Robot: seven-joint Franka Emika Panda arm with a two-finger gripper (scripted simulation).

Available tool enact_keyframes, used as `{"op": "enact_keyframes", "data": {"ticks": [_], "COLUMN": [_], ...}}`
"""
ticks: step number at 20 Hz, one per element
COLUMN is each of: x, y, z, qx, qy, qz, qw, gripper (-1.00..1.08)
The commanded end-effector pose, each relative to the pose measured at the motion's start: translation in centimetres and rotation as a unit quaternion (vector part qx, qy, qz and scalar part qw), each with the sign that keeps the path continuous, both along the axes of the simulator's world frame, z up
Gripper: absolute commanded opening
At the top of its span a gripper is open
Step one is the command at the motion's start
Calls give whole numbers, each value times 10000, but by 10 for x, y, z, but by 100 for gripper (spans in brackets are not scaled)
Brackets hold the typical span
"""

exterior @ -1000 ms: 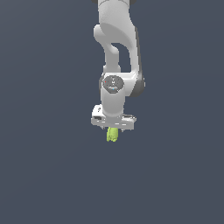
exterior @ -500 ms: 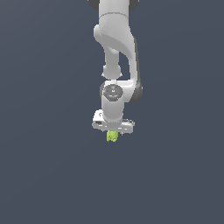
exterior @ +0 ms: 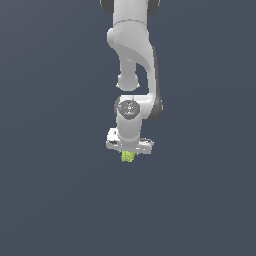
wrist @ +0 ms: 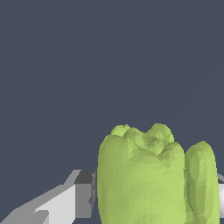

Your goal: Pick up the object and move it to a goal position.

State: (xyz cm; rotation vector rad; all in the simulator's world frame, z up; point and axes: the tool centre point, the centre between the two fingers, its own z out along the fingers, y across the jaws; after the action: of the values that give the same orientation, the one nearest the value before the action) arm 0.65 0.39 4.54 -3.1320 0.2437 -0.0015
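The white hand (exterior: 129, 151) is closed tight on the object (exterior: 128, 157), its fingers (wrist: 83, 194) pressed to either flank; the object hangs just beneath the hand. All around is a flat, featureless slate-grey ground with no edges or corners showing. The object is yellow-green, lumpy and faceted, with vertical ridges and a knobbly top; the fingers have dark grey pads on pale bodies

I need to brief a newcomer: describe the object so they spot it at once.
Follow the white arm down to its gripper. The object sits clamped between the fingers, poking out below. It is the only yellow-green thing there: small, lumpy, ridged, against plain dark grey.
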Motion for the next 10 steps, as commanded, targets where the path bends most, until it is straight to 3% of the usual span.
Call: {"op": "enact_keyframes", "data": {"ticks": [1, 10], "x": [0, -2], "y": [0, 2], "z": [-1, 3], "qx": [-1, 1], "qy": [5, -3], "qz": [-1, 0], "qw": [10000, 10000], "gripper": [-100, -100]}}
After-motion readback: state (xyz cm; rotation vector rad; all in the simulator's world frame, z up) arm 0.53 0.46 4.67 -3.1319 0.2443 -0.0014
